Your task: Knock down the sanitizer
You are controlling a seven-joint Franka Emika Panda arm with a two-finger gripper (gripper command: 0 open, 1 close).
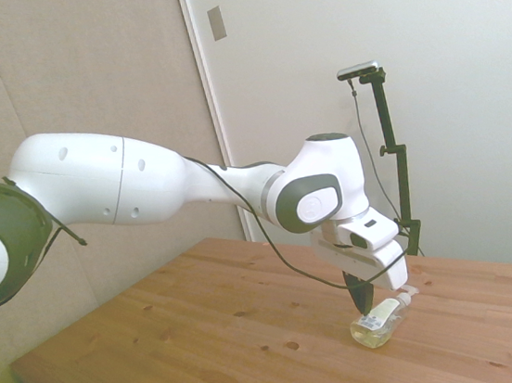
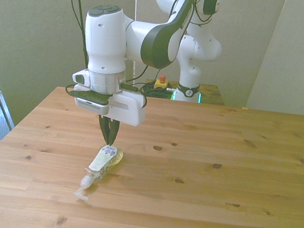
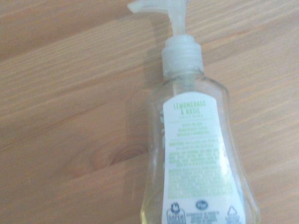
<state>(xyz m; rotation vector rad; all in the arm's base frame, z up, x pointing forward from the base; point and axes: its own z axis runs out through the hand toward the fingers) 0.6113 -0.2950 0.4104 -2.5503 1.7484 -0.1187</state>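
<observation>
Side view: sanitizer point(image 1: 381, 320) lying flat on the wooden table point(image 1: 210, 347), pump head toward 2 o'clock, directly beneath the gripper point(image 1: 360, 294), fingers pinched narrow, gripping nothing. Front view: bottle toppled, nozzle toward 7 o'clock, task apparently complete. Wrist view: label facing up, consistent with lying on its back.

White arm point(image 1: 143, 182), grey joints, black cable, dark fingers point(image 2: 108, 130).

This looks like a robot lab. A white arm point(image 2: 151, 40) is mounted behind a plain wooden worktop point(image 2: 234, 176), with a red emergency button point(image 2: 160, 83) near its base and bare pale walls point(image 1: 467, 81) around.
</observation>
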